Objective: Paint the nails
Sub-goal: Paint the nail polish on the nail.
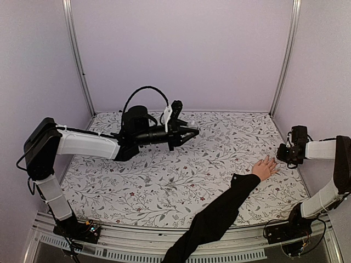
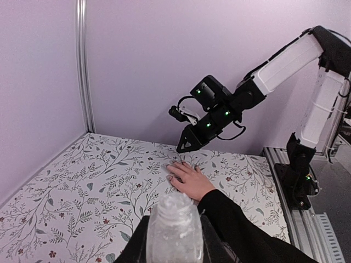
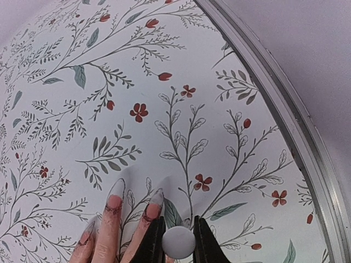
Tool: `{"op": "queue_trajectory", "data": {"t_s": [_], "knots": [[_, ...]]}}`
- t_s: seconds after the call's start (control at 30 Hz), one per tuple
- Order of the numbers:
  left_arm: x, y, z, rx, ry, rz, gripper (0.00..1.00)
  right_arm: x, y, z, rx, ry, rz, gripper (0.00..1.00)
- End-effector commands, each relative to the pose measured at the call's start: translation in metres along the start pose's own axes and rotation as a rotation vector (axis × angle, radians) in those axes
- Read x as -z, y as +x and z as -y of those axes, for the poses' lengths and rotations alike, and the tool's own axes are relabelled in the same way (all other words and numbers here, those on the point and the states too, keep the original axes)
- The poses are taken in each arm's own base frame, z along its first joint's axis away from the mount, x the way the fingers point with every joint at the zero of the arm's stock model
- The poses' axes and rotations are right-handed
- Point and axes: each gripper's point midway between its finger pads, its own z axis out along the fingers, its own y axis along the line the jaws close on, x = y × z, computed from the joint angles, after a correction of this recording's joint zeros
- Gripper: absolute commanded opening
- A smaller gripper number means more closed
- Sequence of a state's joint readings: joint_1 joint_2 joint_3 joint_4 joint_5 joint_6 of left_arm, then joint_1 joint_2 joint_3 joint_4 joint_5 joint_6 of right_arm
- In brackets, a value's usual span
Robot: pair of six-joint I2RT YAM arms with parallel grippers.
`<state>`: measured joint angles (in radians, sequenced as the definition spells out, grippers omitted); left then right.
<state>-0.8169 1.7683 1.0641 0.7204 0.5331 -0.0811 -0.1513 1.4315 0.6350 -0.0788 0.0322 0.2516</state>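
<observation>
Two end effectors, both gripping: left end effector [image 1: 191, 132] mid-air over worktop [image 1: 164, 181], clamped on clear bottle [image 2: 174, 227]. At right, hand [image 1: 265, 167] lies flat w/ fingers spread. Its nails [image 3: 115, 189] sit just beside right end effector [image 2: 185, 146], pinching sm. white disc [image 3: 178, 241].

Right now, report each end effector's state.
Left end effector: closed on the pale bottle.
Right end effector: closed on a small white round cap.
</observation>
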Motion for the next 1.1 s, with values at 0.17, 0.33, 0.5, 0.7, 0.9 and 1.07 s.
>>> {"op": "queue_trajectory", "data": {"t_s": [0.17,0.33,0.5,0.7,0.9,1.07], "knots": [[0.002,-0.005,-0.008,-0.01,-0.021,0.024,0.0,-0.001,-0.023,-0.003,-0.013,0.001,0.054,0.0],[0.002,-0.005,-0.01,-0.01,-0.025,0.023,0.0,-0.004,-0.02,-0.002,-0.009,0.005,0.042,0.0],[0.001,-0.004,-0.01,-0.007,-0.022,0.022,0.0,-0.003,-0.02,0.0,-0.008,0.016,0.041,0.0],[0.0,-0.004,-0.01,-0.007,-0.019,0.023,0.0,0.0,-0.019,0.005,-0.003,0.04,0.044,0.0],[0.0,-0.004,-0.011,-0.007,-0.019,0.024,0.0,0.001,-0.02,0.007,0.005,0.053,0.049,0.0],[-0.001,-0.004,-0.011,-0.008,-0.019,0.023,0.0,0.001,-0.023,0.008,0.006,0.062,0.053,0.0]]}}
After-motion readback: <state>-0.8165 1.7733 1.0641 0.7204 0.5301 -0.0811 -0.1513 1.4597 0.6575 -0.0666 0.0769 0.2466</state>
